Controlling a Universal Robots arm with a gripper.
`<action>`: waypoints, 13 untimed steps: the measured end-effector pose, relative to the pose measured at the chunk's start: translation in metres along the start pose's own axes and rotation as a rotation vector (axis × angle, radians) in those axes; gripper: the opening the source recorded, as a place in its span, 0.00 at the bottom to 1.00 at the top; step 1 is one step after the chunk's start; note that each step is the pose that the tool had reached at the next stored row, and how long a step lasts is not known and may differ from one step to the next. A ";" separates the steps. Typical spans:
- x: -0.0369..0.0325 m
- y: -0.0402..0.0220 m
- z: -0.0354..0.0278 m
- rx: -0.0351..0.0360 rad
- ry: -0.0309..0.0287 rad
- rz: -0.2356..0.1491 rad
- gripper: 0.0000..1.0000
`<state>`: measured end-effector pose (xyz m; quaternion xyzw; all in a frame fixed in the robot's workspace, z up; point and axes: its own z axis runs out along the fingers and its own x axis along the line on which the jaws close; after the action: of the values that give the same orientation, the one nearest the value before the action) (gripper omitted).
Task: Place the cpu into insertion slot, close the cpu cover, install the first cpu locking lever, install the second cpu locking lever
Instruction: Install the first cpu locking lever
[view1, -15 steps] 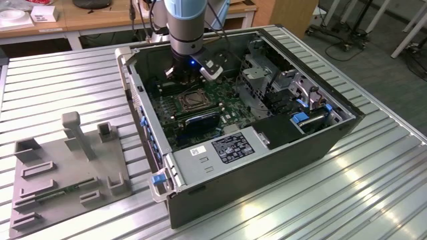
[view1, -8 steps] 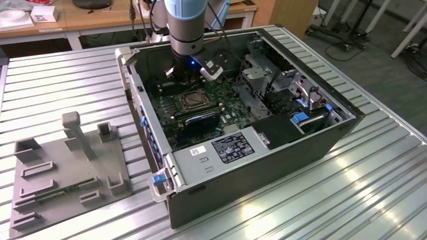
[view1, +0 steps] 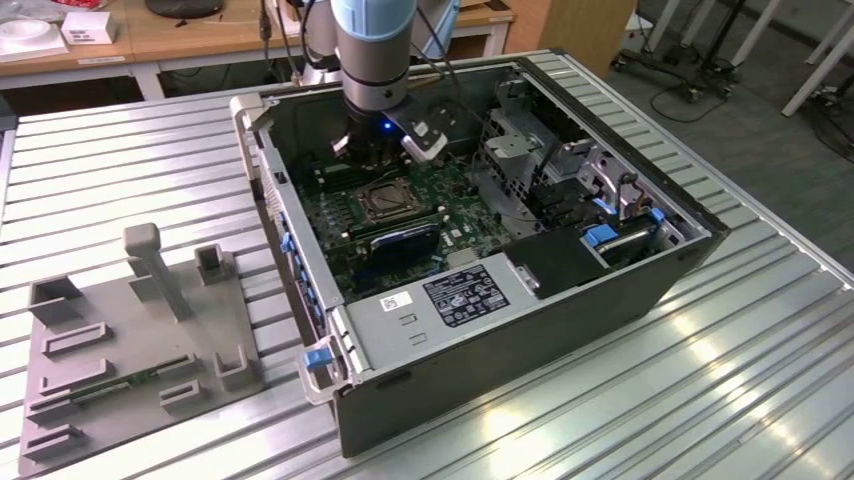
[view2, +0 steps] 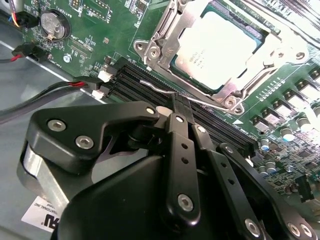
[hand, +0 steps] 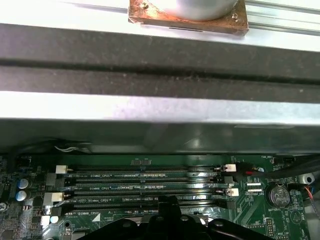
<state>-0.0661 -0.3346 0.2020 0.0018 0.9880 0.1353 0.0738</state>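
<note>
silvery cpu (view2: 220, 50) under lowered cpu cover (view2: 164, 39); black hand (view2: 179, 101) pinched closed at the wire lever (view2: 151, 84)

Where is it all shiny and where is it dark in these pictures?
In the second wrist view, light glares white off the cpu top. In the exterior view, the ribbed metal table shines in patches, the inside of the computer case looks darker, and a small blue light glows. In the first wrist view, the memory slots sit dim under a bright metal band.
</note>
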 end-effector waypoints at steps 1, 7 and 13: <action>-0.0002 -0.0001 0.0004 -0.0002 -0.0001 0.000 0.11; -0.0006 -0.0007 0.0022 0.0004 0.0002 0.000 0.11; -0.0009 -0.0011 0.0041 0.0002 0.0001 0.000 0.11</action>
<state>-0.0646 -0.3346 0.1980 0.0018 0.9881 0.1353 0.0738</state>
